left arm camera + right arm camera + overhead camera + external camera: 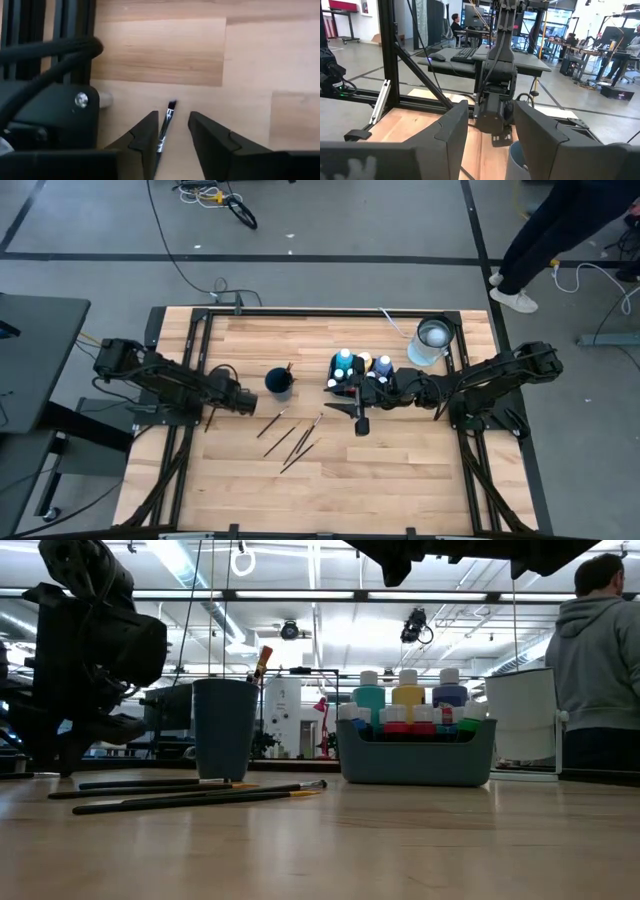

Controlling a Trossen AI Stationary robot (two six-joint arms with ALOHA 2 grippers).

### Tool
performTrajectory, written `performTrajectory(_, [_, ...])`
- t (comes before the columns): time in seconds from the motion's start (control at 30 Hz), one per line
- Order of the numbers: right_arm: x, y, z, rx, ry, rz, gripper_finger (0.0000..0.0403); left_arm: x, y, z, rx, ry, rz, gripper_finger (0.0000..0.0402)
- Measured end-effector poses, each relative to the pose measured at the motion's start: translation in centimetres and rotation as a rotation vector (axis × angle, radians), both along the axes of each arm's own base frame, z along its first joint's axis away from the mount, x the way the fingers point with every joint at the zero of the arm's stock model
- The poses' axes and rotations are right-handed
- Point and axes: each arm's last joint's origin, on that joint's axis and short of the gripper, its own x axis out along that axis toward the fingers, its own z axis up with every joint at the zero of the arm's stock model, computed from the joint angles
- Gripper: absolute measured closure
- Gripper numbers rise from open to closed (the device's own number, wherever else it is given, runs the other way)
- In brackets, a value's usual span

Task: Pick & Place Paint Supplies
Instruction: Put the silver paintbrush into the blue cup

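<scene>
Down between the left gripper (172,132)'s parted dark fingers lies a thin dark-handled paintbrush (164,129) with a metal ferrule, flat on the pale wooden table (400,460) near its left edge; it looks light, stiff and prone to roll, so mid-handle seems the best hold. Farther off, the right gripper (342,388), fingers apart and empty, hovers beside the grey bin (416,755) of white-capped paint bottles (408,688).
</scene>
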Motion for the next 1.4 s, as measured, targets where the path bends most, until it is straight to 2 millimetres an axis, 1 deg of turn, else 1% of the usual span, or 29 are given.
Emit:
performTrajectory(0.13, [0.0,0.0,0.0,0.038,0.002,0.004,0.0238,-0.1,-0.6,-0.1,0.044,-0.049,0.070,0.0306])
performTrajectory(0.23, [0.0,0.0,0.0,0.050,0.002,0.005,0.0238,-0.1,-1.2,-0.2,0.072,-0.076,0.085,0.0324])
performTrajectory(0.43, [0.0,0.0,0.0,0.049,0.002,0.005,0.0238,-0.2,-2.1,-0.2,0.106,-0.114,0.059,0.0355])
performTrajectory(0.57, [0.0,0.0,0.0,0.049,0.002,0.005,0.0238,0.0,-2.5,-0.2,0.130,-0.135,-0.003,0.0385])
performTrajectory(0.63, [0.0,0.0,0.0,0.049,0.001,0.004,0.0238,0.1,-2.6,-0.2,0.147,-0.159,-0.015,0.0394])
performTrajectory(0.83, [0.0,0.0,0.0,0.049,0.001,0.004,0.0238,0.7,-2.6,-0.2,0.172,-0.218,-0.040,0.0390])
performTrajectory(0.93, [0.0,0.0,0.0,0.049,0.001,0.004,0.0238,1.3,-2.6,-0.2,0.194,-0.269,-0.082,0.0396])
performTrajectory(1.13, [0.0,0.0,0.0,0.048,0.001,0.003,0.0238,2.6,-2.9,-0.2,0.212,-0.370,-0.182,0.0397])
performTrajectory(1.4, [0.0,0.0,0.0,0.048,0.001,0.002,0.0238,2.8,-2.9,-0.1,0.251,-0.370,-0.234,0.0398])
